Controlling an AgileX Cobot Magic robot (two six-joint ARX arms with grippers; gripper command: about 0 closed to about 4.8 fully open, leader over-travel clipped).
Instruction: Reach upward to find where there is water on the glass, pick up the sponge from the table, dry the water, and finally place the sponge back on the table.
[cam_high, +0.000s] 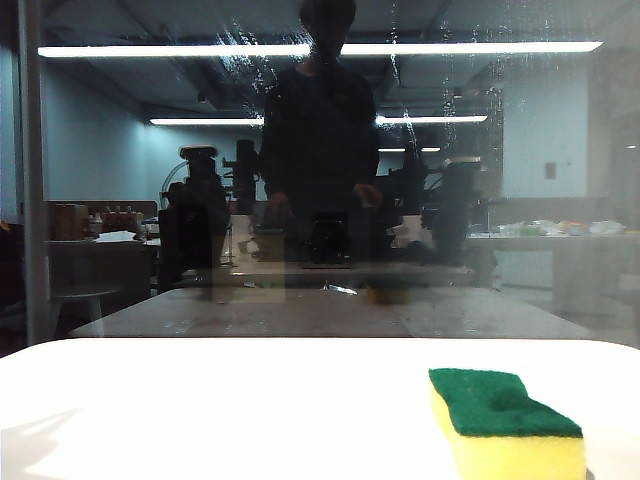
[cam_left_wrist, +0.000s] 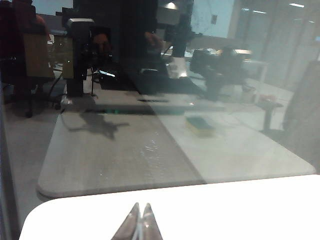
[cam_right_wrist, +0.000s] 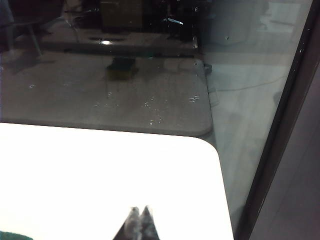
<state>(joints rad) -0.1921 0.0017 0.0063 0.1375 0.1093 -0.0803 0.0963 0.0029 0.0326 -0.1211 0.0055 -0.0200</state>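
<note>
The sponge (cam_high: 505, 425), yellow foam under a green scouring layer, lies on the white table (cam_high: 200, 420) at the front right. Behind the table stands the dark glass (cam_high: 120, 230), with whitish water streaks (cam_high: 250, 62) high up near the mirrored strip lights and more streaks (cam_high: 398, 70) to their right. My left gripper (cam_left_wrist: 141, 207) is shut and empty, high over the table (cam_left_wrist: 240, 205). My right gripper (cam_right_wrist: 139, 210) is also shut and empty over the table (cam_right_wrist: 75, 170). A green sliver of the sponge (cam_right_wrist: 10, 235) shows beside it. Small droplets (cam_right_wrist: 155, 107) speckle the glass. Neither gripper shows in the exterior view.
A grey vertical frame bar (cam_high: 32, 170) runs down the pane at the left, and a dark frame bar (cam_right_wrist: 280, 135) stands just past the table's right corner. The glass mirrors a dark figure (cam_high: 320, 140), the robot arms, a wooden table and the sponge's reflection (cam_left_wrist: 200, 125).
</note>
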